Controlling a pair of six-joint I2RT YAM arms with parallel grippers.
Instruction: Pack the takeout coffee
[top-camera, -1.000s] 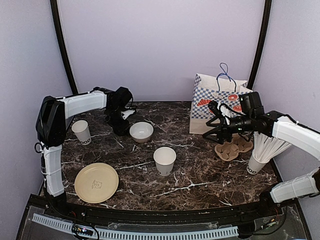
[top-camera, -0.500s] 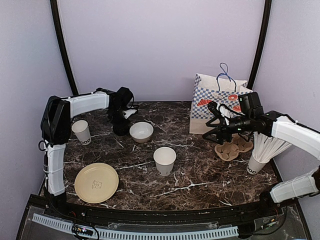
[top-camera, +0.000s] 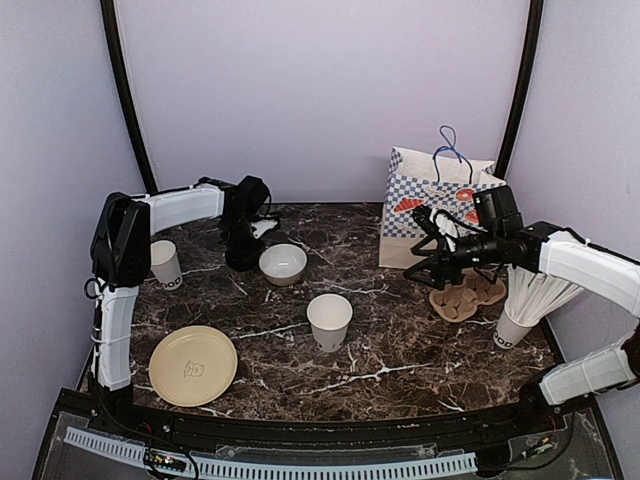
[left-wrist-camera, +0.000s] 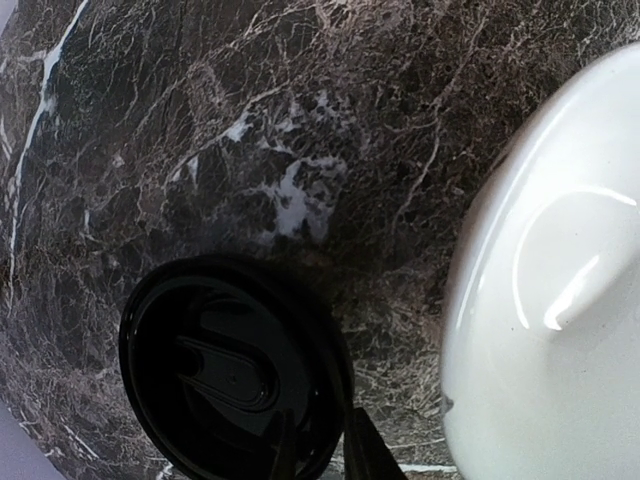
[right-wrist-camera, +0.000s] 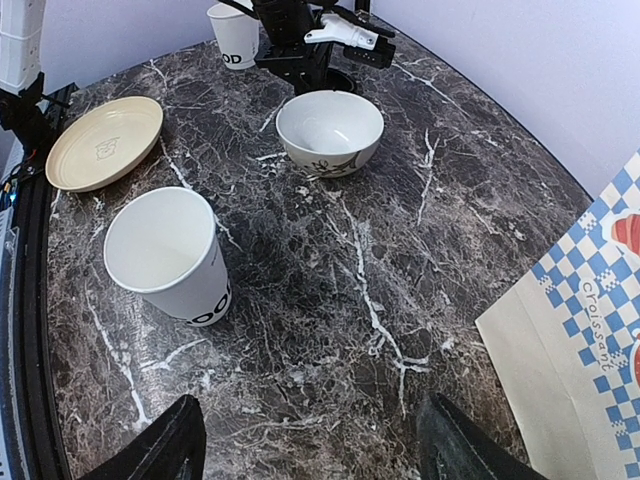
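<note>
Coffee cups on the tabletop (top-camera: 400, 350): centre cup, left cup ("OOD" printed); loose black lid beneath the left pincer (left-wrist-camera: 325, 445) (spread: cannot tell). The right pincer (right-wrist-camera: 310, 450) gapes wide, empty, near one "Croissant" bag (right-wrist-camera: 590, 330).

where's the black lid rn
The left wrist view shows the black lid low and left in frame, close beside the white bowl on its right. That puts it at the back left of the table, under the left gripper.

loose black lid just left of bowl (left-wrist-camera: 545, 300)
</note>
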